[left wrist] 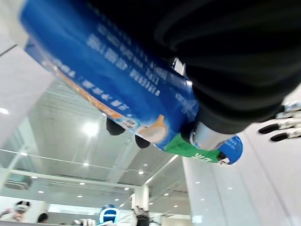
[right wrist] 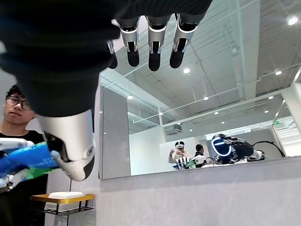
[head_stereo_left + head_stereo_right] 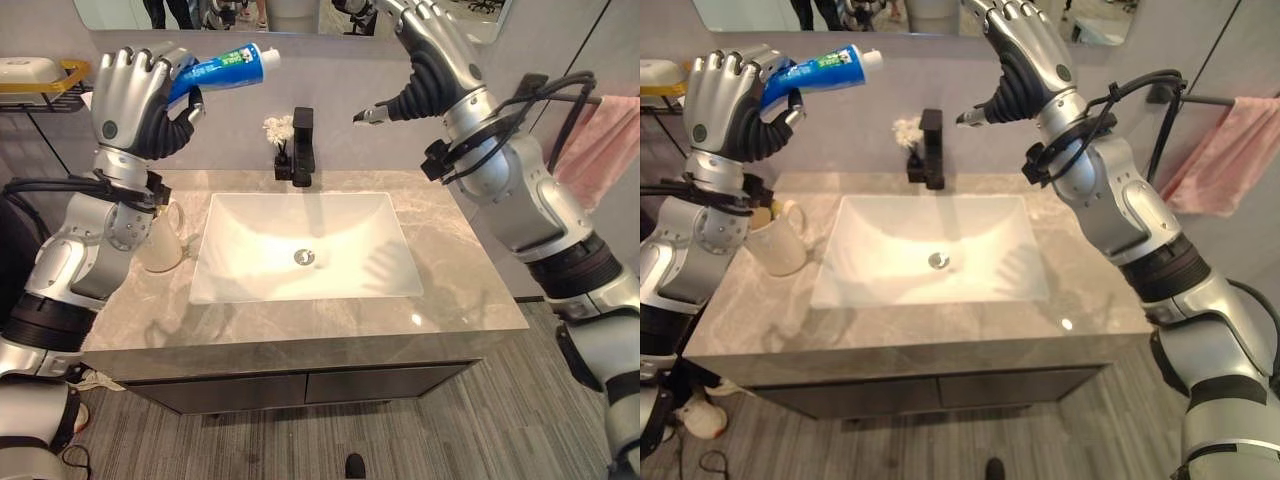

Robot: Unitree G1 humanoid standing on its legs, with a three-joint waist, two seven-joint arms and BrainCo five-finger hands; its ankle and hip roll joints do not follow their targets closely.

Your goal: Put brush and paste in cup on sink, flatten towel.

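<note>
Left hand [image 3: 135, 100] is curled tight around the toothpaste tube [image 3: 225, 65], held high with the cap end jutting sideways. The cup [image 3: 777, 240] sits below on the counter [image 3: 1090, 290], beside the basin [image 3: 935, 255]. A tilted drop could clip the rim and tip it. Right hand [image 3: 1025, 45] hovers up by the mirror [image 3: 940, 12], fingers relaxed, holding nothing.
</note>
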